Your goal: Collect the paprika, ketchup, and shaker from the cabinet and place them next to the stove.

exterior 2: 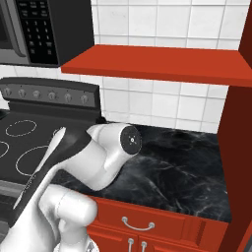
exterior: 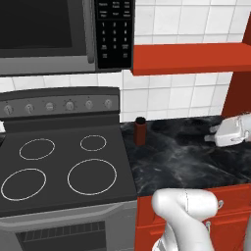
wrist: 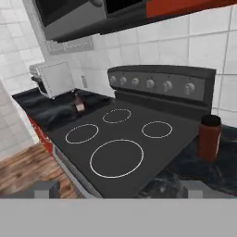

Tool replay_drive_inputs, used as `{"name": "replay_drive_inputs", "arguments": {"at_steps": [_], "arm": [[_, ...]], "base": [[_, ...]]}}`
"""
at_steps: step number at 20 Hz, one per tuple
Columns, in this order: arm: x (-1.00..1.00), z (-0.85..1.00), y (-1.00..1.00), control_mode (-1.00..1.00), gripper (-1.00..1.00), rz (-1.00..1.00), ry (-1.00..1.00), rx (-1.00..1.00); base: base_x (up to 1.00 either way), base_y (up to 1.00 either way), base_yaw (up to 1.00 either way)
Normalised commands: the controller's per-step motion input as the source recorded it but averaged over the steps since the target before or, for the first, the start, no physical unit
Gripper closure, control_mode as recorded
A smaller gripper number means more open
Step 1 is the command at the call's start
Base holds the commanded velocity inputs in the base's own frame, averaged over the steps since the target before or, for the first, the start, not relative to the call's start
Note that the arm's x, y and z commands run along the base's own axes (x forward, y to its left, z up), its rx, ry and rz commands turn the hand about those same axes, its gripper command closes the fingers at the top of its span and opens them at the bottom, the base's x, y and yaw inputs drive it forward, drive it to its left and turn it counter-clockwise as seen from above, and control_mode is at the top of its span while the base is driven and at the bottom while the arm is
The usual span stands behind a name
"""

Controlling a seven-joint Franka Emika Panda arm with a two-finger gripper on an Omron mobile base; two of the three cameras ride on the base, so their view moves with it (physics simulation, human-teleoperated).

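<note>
The paprika (exterior: 139, 131) (wrist: 209, 137), a dark-red jar with a black lid, stands upright on the black marble counter just right of the stove (exterior: 63, 166) (exterior 2: 24, 142) (wrist: 120, 139). The ketchup (wrist: 79, 104), a small red-brown bottle, stands on the counter at the stove's other side, near a toaster. My gripper (wrist: 120, 190) (exterior: 212, 135) hangs above the counter to the right of the paprika, facing it and the stove. It is open, with nothing between its fingertips (wrist: 44, 189). Above the counter is the red cabinet (exterior: 191, 58) (exterior 2: 157, 64), seen from underneath. The shaker is out of view.
A microwave (exterior: 59, 34) (exterior 2: 44, 29) hangs over the stove. A light grey toaster (wrist: 53, 77) sits on the far counter beyond the ketchup. A red panel (exterior 2: 236, 128) comes down at the counter's right end. My own arm (exterior 2: 98, 157) rises in front of the counter.
</note>
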Motion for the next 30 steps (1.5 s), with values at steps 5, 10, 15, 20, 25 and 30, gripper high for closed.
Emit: {"name": "replay_drive_inputs", "arguments": {"at_steps": [5,10,15,20,25,30], "arm": [[-0.62,0.19,0.0,-1.0,-1.0,-0.43,0.2,0.0],[-0.54,0.15,0.16,-1.0,-1.0,-0.43,0.17,-0.01],[-0.49,0.0,0.51,-1.0,-1.0,-0.4,0.08,-0.06],[-0.42,-0.05,0.36,-1.0,-1.0,-0.35,0.11,-0.06],[-0.09,-0.1,0.03,-1.0,-1.0,-0.06,0.08,0.0],[-0.49,-0.21,-0.03,1.0,-1.0,-0.1,-0.05,0.01]], "base": [[0.0,0.0,0.0],[0.0,0.0,0.0],[0.0,0.0,0.0],[0.0,0.0,0.0],[0.0,0.0,0.0],[-0.2,-0.05,-0.06]]}}
